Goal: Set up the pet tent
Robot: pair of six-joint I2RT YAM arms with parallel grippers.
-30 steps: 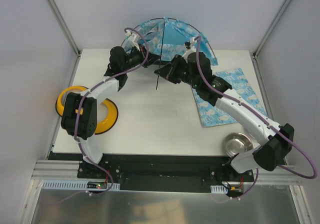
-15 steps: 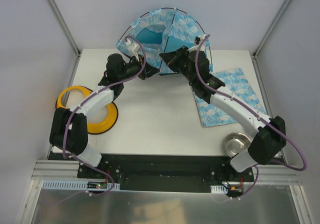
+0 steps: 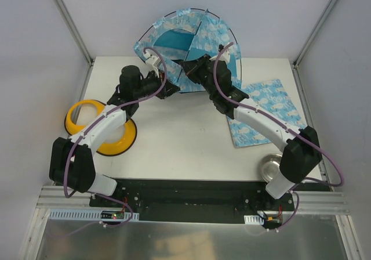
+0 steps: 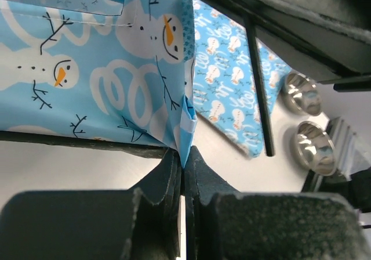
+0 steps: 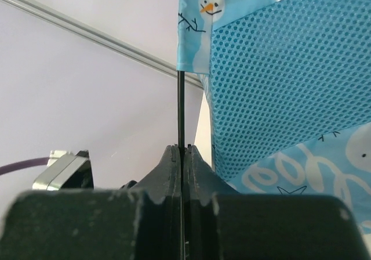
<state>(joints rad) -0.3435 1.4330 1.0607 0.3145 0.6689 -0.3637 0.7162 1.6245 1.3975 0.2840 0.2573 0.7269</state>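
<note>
Pet tent: the pet tent [image 3: 191, 42] is up at the far edge of the counter [image 3: 174, 138], about the middle. Its blue snowman fabric fans out in a rounded shape against the back wall.
Poles: a thin dark pole arcs over the top of the fabric and down its right side.
Left tool: the left tool [image 4: 184, 170] has its fingers pressed together on a lower corner seam of the tent. The printed fabric rises straight out of the pinch.
Right tool: the right tool [image 5: 182, 155] is clamped tight on a black pole [image 5: 181, 109]. That pole runs straight up from the fingers to the edge of a snowman panel, with blue mesh just beside it.
Arms: both arms reach to the far side and meet at the tent's lower edge, left arm from the left and right arm from the right.
Mat: the flat mat [image 3: 272, 112] in the same print lies on the counter to the right of the tent, with the right arm crossing over its near corner.
Yellow double bowl: the yellow double bowl [image 3: 87, 112] sits at the left edge, partly under the left arm and well apart from the tent.
Steel bowl: a steel bowl [image 3: 268, 167] sits near the right arm's base. The left wrist view shows two shiny bowls side by side beyond the mat.
</note>
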